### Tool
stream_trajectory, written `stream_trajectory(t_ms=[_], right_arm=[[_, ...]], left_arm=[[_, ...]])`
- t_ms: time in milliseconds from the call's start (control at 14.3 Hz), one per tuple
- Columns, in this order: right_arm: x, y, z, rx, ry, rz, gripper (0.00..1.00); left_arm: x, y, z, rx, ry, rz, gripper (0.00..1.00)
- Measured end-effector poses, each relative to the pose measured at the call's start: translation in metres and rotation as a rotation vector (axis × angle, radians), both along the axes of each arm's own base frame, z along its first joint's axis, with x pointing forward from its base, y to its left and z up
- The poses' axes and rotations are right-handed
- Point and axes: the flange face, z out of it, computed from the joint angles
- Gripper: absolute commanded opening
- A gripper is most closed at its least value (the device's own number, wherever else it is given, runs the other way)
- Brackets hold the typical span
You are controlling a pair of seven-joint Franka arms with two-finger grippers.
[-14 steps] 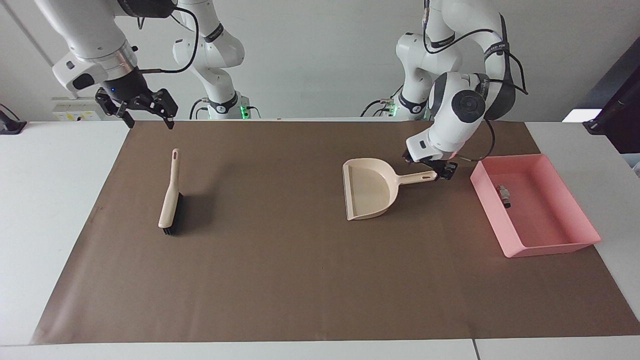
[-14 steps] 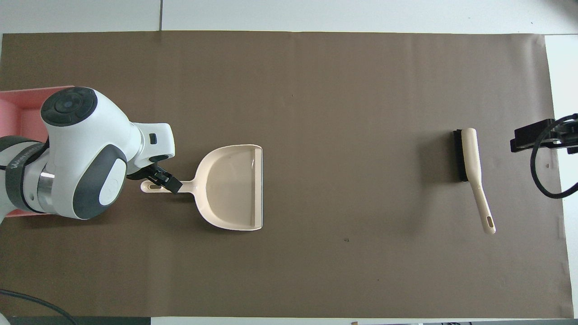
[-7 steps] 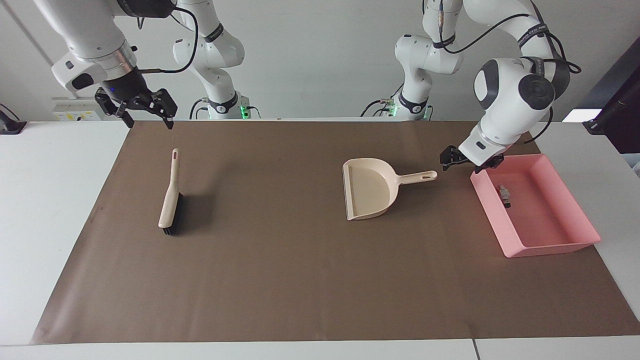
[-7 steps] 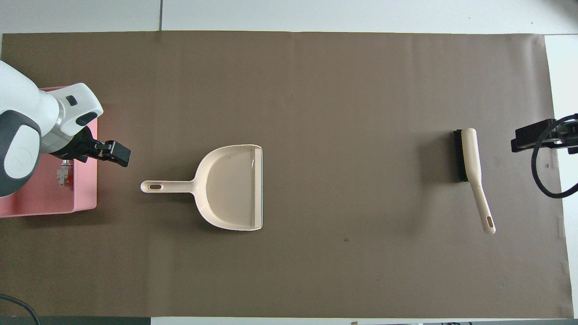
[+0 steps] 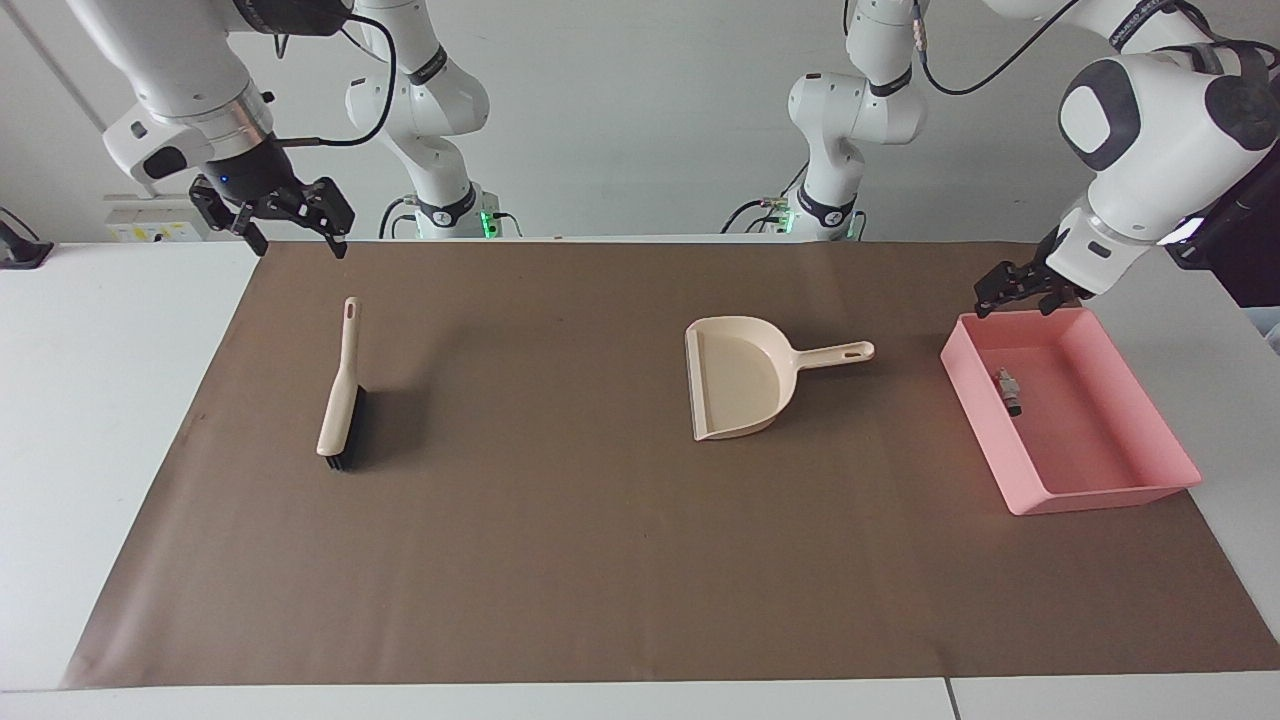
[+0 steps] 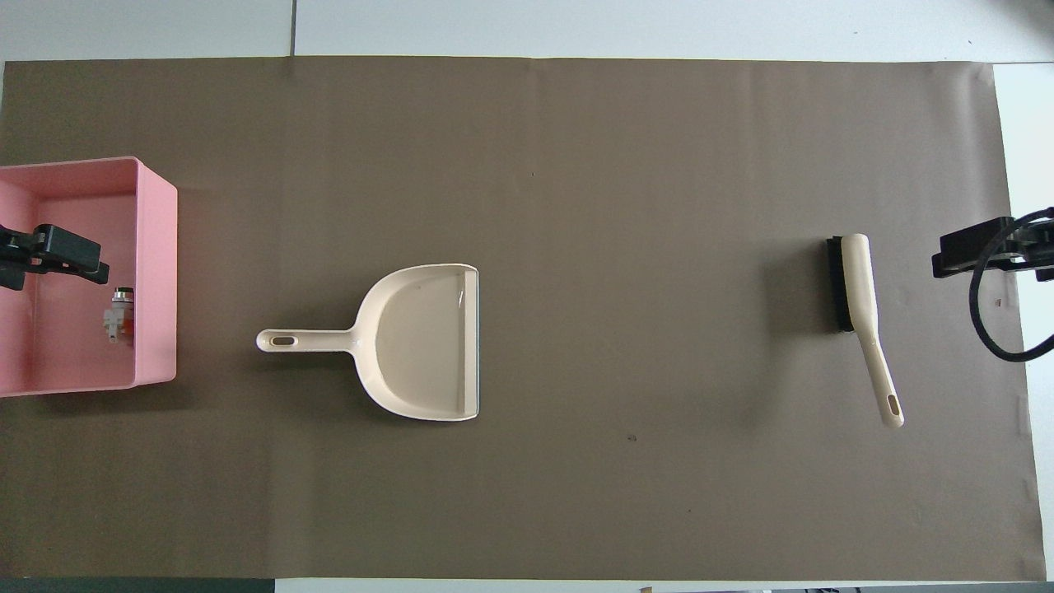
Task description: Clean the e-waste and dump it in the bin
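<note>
Since the e-waste (image 5: 1008, 389) already lies in the bin (image 5: 1120, 492) at nine o'clock of the empty dustpan (image 5: 740, 385), the left gripper (image 5: 1022, 288), fingers apart above the bin's rim, should retreat straight up, while the right gripper (image 5: 290, 222) waits spread near the brush (image 5: 340, 395).

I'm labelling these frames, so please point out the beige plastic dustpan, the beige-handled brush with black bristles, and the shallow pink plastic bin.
Beige plastic dustpan (image 5: 738, 385): facing view, middle of its pan.
Beige-handled brush (image 5: 340, 395): facing view, handle above the bristles.
Shallow pink plastic bin (image 6: 156, 272): overhead view, its side wall.
</note>
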Motion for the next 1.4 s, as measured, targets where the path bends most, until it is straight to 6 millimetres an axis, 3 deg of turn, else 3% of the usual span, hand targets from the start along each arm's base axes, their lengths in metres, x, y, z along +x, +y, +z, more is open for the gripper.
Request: stream_trajectory(t_ms=[210, 350, 630, 770, 1190, 1400], right_arm=[[0.0, 0.0, 0.0, 0.0, 0.0, 0.0, 1.0], [0.0, 0.0, 0.0, 0.0, 0.0, 0.0, 1.0], [0.0, 0.0, 0.0, 0.0, 0.0, 0.0, 1.0], [0.0, 0.0, 0.0, 0.0, 0.0, -0.001, 1.0], [0.0, -0.001, 0.0, 0.0, 0.0, -0.002, 1.0], [0.0, -0.001, 0.0, 0.0, 0.0, -0.002, 1.0]], left_arm=[[0.001, 0.012, 0.026, 0.003, -0.046, 0.021, 0.98], [0.002, 0.006, 0.03, 0.0, -0.053, 0.013, 0.98], [0.003, -0.029, 0.032, -0.012, -0.034, -0.001, 0.98], [-0.001, -0.04, 0.045, -0.015, -0.039, -0.004, 0.98], [-0.02, -0.041, 0.07, -0.016, -0.019, -0.009, 0.98], [-0.026, -0.043, 0.094, -0.016, -0.024, -0.017, 0.98]])
